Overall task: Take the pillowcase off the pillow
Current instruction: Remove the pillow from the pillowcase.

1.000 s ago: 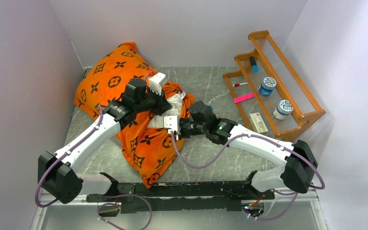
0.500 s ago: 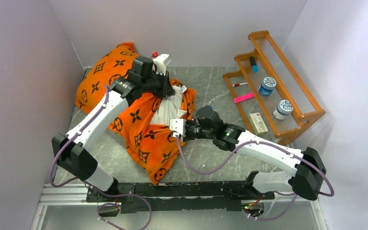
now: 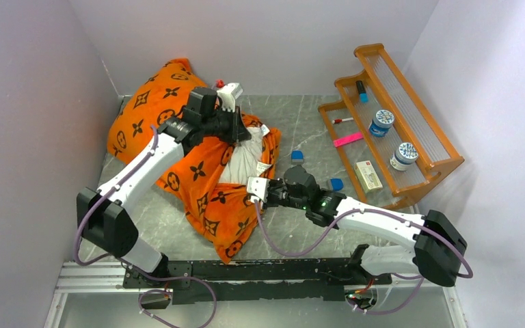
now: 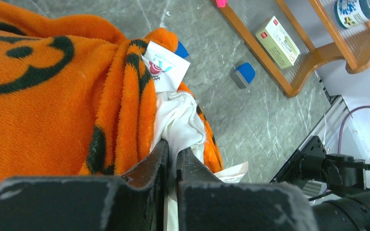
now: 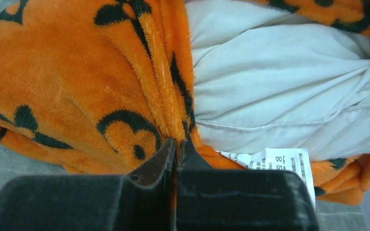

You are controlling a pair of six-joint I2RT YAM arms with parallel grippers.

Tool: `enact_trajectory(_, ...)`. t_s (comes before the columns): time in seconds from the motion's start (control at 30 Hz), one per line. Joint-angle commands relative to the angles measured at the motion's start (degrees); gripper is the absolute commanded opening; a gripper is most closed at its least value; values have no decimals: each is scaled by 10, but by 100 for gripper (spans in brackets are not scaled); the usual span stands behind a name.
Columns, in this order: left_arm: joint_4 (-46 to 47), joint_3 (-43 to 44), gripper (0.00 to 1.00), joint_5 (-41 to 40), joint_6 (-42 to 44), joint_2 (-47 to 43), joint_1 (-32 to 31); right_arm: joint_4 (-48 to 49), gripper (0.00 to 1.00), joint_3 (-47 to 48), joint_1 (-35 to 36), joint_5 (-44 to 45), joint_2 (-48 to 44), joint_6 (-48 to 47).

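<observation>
Your two arms work the open mouth of the orange pillowcase (image 3: pixel 147 113), which lies bunched across the left and far side of the grey table (image 3: pixel 314 123), its far end slumped against the back corner and its near end trailing toward the arm bases. The right claw (image 5: pixel 176 144) is pinched tight on the plush hem at the near edge of the opening, orange fabric folded straight into the closed jaws, with a printed care label (image 5: pixel 270 161) just to its right. The left claw (image 4: pixel 172 155) is likewise closed at the far edge of the opening. The white cloth of the pillow (image 5: pixel 279 82) gathers into its jaws with the orange hem pressed alongside, so it appears to grip the cushion rather than the cover. That split looks deliberate: one claw anchors the stuffing while the other can draw the cover away toward you. Most of the pillow sits inside the case, with only a white wedge bared between the two claws. To the right, well apart from the work, stand a wooden rack (image 3: pixel 451 160) and two small blue blocks (image 3: pixel 297 156). By this reading, the removal is barely under way.
</observation>
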Motion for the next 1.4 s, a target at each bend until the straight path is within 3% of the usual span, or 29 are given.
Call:
enact_trajectory(0.0,194,-59,5,7,25,-88,15,14,0,-32,14,-32,23,42)
enact_trajectory(0.17,159,-114,18,-16,57,-155,-1,75,0,-34,14,-31,43,45)
enact_trajectory(0.37,121,-157,46,-30,62,-227,-31,106,0,-50,14,-31,38,51)
enact_trajectory(0.6,52,-200,60,-103,49,-282,-99,120,0,-80,14,-28,14,61)
enact_trajectory(0.93,-5,-241,73,-252,15,-294,-182,142,0,-95,13,-46,9,82)
enact_trajectory(1.07,-8,-242,75,-317,17,-267,-207,149,0,-95,13,-56,7,90)
enact_trajectory(1.37,17,-234,73,-369,5,-198,-253,162,0,-100,14,-67,1,99)
